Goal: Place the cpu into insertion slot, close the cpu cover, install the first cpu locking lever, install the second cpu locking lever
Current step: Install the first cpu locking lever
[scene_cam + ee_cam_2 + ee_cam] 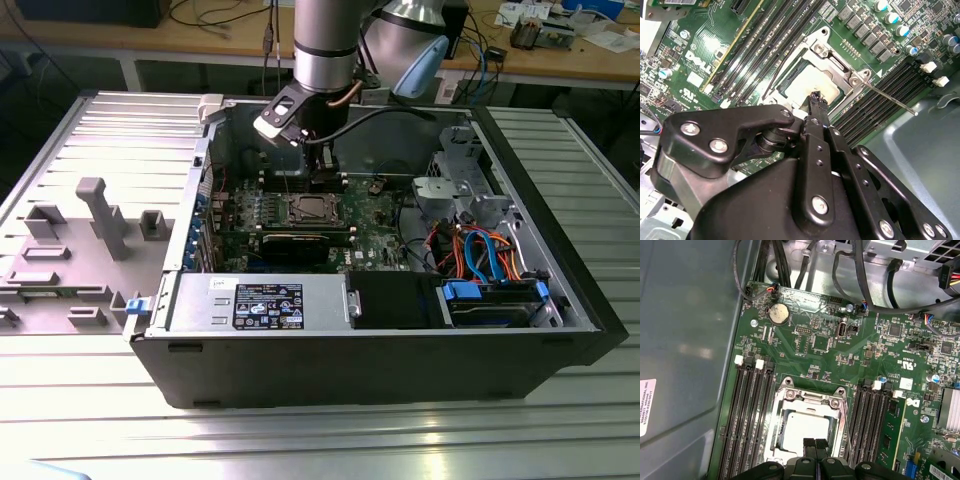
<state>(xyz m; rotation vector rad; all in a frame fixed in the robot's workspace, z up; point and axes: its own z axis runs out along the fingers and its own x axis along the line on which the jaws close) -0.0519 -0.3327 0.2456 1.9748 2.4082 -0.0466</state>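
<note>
Even overhead room light; white glare bleaches the cpu [810, 82] in the second wrist view and streaks the ribbed table [420, 440].

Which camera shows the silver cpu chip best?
The first wrist view: the cpu lies face-on, nearly whole. The second wrist view shows it slanted, partly behind the fingers; the exterior view shows it far off.

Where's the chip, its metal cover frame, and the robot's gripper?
cpu [805, 427]: first wrist view, middle of its silver top.
cpu cover [810, 400]: first wrist view, frame bar beside the cut-out.
gripper [815, 442]: first wrist view, between its fingertips.
</note>
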